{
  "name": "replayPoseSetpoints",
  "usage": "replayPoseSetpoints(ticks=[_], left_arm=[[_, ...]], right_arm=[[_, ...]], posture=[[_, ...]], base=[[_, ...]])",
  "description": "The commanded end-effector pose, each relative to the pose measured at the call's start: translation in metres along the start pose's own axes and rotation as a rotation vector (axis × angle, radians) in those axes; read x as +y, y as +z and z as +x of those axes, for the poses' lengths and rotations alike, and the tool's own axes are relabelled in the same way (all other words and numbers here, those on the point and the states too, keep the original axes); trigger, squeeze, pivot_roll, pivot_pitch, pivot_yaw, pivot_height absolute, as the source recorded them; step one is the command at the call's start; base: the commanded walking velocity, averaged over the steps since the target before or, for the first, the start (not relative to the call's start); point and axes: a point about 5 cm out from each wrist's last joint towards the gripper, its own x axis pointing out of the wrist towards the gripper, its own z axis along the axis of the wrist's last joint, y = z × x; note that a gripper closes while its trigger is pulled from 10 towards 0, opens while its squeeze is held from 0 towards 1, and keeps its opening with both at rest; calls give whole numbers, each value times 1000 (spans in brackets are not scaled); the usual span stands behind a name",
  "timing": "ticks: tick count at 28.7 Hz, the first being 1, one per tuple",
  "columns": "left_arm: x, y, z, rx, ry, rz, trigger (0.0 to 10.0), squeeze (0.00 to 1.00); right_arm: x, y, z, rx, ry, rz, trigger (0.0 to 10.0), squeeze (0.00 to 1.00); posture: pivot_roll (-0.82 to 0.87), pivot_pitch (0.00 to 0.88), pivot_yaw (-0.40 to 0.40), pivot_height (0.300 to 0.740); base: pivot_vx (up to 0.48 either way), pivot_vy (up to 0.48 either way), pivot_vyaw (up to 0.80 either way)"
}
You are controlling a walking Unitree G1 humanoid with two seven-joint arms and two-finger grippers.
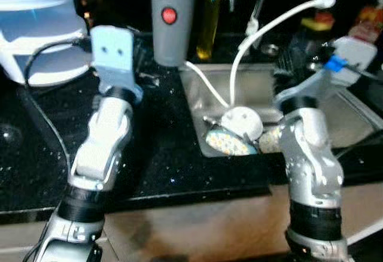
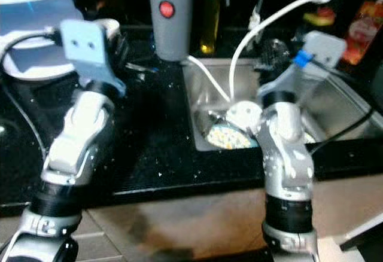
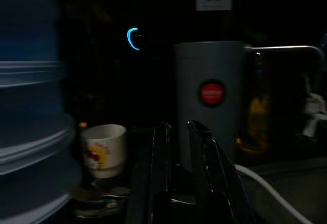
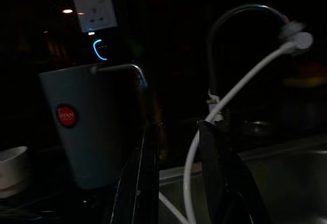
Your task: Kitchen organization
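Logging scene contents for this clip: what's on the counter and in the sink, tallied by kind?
Grey canister with red button: 1
Oil bottle: 1
Cup: 1
Water jug: 1
White hose: 1
Dishes in sink: count unclear
Total: 5 plus dishes

The left hand (image 3: 176, 132) shows two black fingers (image 3: 158, 173) close together with a narrow gap, nothing between them. Beyond stands a grey canister (image 3: 209, 96) with a red button (image 3: 211, 92). A white cup (image 3: 104, 150) sits near a blue-tinted stacked container (image 3: 30, 111). A white hose (image 3: 271, 193) crosses the dark surface (image 3: 301, 183).
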Motion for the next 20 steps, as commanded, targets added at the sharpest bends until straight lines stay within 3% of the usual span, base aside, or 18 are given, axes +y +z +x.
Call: replayPoseSetpoints(ticks=[1,15,17,18,19,20], left_arm=[[-5,-3,0,8,-20,13,10000,0],[-2,-5,2,28,-5,23,10000,0],[9,-18,6,148,44,43,10000,0],[9,-18,6,148,44,43,10000,0],[28,-36,10,311,116,101,10000,0],[28,-36,10,311,116,101,10000,0]], right_arm=[[-7,0,0,0,-27,-11,10000,0],[-7,-1,1,1,-28,-11,10000,0],[-7,-2,1,5,-23,-17,10000,0],[-7,-2,1,5,-23,-17,10000,0],[-8,-2,1,10,-10,-26,10000,0],[-8,-2,1,10,-10,-26,10000,0]], posture=[[52,0,-42,740],[53,0,-44,740],[55,0,-44,740],[55,0,-44,740],[58,0,-43,740],[58,0,-43,740]], base=[[0,0,0],[0,0,0],[0,0,0],[0,0,0],[0,0,0],[0,0,0]])
